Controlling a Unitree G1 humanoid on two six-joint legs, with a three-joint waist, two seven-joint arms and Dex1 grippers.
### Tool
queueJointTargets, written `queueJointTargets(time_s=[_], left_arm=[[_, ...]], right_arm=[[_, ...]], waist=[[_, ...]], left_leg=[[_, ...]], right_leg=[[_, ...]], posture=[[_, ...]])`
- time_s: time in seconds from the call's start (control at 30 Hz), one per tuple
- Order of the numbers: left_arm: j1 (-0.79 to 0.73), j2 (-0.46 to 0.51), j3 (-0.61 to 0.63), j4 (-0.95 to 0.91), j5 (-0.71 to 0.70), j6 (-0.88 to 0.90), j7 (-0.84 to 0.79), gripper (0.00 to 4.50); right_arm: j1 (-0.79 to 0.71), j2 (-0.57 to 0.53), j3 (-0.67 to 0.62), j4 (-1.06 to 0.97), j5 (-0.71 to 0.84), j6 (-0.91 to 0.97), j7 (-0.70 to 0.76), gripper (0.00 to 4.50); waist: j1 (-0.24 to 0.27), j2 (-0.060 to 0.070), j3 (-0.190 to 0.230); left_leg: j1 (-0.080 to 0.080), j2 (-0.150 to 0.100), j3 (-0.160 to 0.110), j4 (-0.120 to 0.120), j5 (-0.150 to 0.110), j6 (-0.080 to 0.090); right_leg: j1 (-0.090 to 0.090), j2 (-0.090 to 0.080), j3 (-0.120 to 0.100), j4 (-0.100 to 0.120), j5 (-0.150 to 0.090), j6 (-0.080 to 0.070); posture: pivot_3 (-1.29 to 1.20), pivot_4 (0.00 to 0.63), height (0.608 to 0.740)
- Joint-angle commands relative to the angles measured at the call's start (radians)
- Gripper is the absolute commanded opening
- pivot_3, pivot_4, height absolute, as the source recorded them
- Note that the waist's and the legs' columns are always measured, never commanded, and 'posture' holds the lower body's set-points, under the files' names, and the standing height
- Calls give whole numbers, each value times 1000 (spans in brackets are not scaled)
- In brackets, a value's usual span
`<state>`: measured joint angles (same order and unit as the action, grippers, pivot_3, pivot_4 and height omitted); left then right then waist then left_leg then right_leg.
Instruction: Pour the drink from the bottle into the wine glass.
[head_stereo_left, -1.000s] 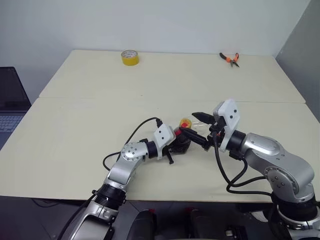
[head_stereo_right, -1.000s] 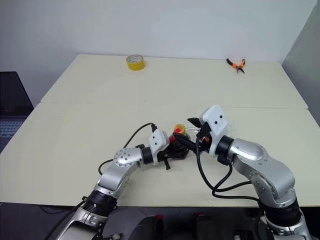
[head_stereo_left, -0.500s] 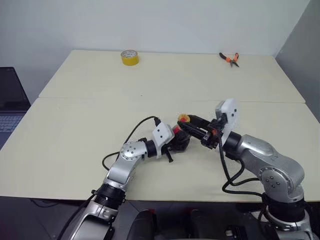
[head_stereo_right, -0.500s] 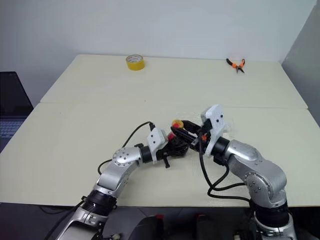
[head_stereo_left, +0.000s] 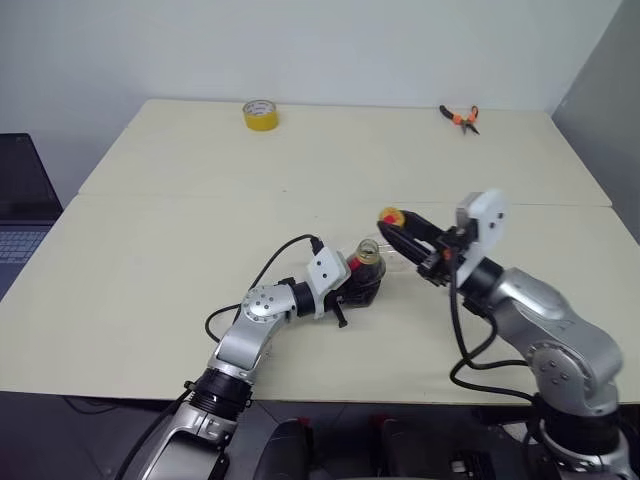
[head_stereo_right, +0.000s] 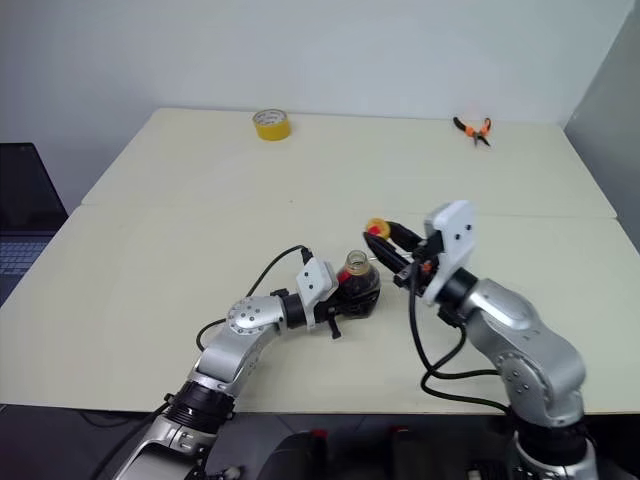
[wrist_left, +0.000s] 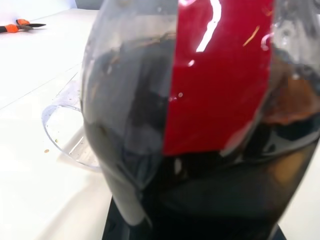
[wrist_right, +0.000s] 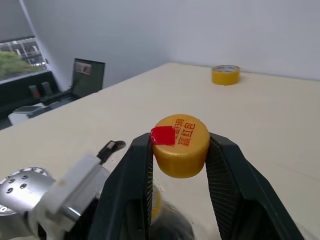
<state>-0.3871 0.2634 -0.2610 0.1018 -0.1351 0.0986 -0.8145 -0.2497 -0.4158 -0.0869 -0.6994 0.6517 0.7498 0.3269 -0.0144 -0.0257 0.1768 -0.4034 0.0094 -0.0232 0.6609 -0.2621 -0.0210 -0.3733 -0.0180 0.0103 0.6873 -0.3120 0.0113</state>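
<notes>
The bottle (head_stereo_left: 365, 279) stands upright on the table (head_stereo_left: 150, 270) near the front middle, and my left gripper (head_stereo_left: 352, 288) is shut on its lower body. Its mouth (head_stereo_left: 368, 248) is uncapped. The dark drink (wrist_left: 210, 195) fills it below the red label (wrist_left: 215, 75). My right gripper (head_stereo_left: 392, 219) hangs just up and to the right of the bottle, shut on the yellow cap (wrist_right: 182, 137). A clear curved piece of the wine glass (wrist_left: 60, 132) rests on the table right behind the bottle; I cannot tell which part of the glass it is.
A yellow tape roll (head_stereo_left: 259, 115) sits at the far left of the table and orange-handled pliers (head_stereo_left: 460, 117) at the far right. A laptop (head_stereo_left: 20, 205) stands off the table's left edge. A seam (head_stereo_left: 200, 196) crosses the table.
My right gripper closed on the yellow cap and carried it up and to the right, off the bottle, leaving the mouth open. The left gripper and the bottle stayed put.
</notes>
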Motion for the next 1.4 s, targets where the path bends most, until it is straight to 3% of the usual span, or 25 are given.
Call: queueJointTargets(time_s=[0.03, 0.13, 0.27, 0.63, 0.97, 1.2, 1.4], left_arm=[[13, -8, 38, -50, -25, 5, 30, 641], [22, -15, 51, -66, -43, 24, 43, 641], [23, -23, 59, -74, -55, 40, 54, 640], [5, -29, 49, -62, -57, 38, 47, 640], [8, -29, 50, -66, -53, 35, 47, 640], [10, -24, 63, -69, -56, 38, 56, 640], [7, -22, 157, -81, -57, 30, 159, 640]], right_arm=[[146, -61, -125, -63, -12, -39, 23, 1207], [300, -95, -152, -31, -86, -106, 45, 1207], [412, -57, -167, 96, -168, -216, 37, 1207], [401, -47, -108, 386, -318, -362, 85, 1207], [446, -65, -107, 401, -304, -331, 164, 4500], [504, -86, -143, 299, -293, -331, 178, 4500], [450, -140, -150, 40, -262, -320, 187, 4500]], waist=[[8, 0, 0], [9, 1, 0], [6, 1, -1], [8, 1, 0], [10, 1, -1], [16, 1, -1], [4, 3, 0]], left_leg=[[0, 0, 0, 0, 0, 0], [0, 0, 1, 0, 0, 0], [3, 0, 1, -1, 0, 0], [3, 0, 3, 0, 0, 0], [3, 0, 3, 0, 0, 0], [2, 0, 2, 0, 0, 0], [3, 1, 3, 0, 0, 0]], right_leg=[[0, 0, 0, -1, 0, 0], [0, 0, 1, -1, 0, 0], [1, 1, 2, 1, 0, 0], [1, 1, 3, 1, 0, 0], [1, 1, 3, 1, 0, 0], [2, 1, 2, 0, 0, 0], [1, 1, 4, 2, 0, 1]], posture=[[0, 150, 740], [0, 150, 740], [0, 150, 740], [0, 150, 740], [0, 150, 740], [0, 150, 740], [0, 150, 740]])
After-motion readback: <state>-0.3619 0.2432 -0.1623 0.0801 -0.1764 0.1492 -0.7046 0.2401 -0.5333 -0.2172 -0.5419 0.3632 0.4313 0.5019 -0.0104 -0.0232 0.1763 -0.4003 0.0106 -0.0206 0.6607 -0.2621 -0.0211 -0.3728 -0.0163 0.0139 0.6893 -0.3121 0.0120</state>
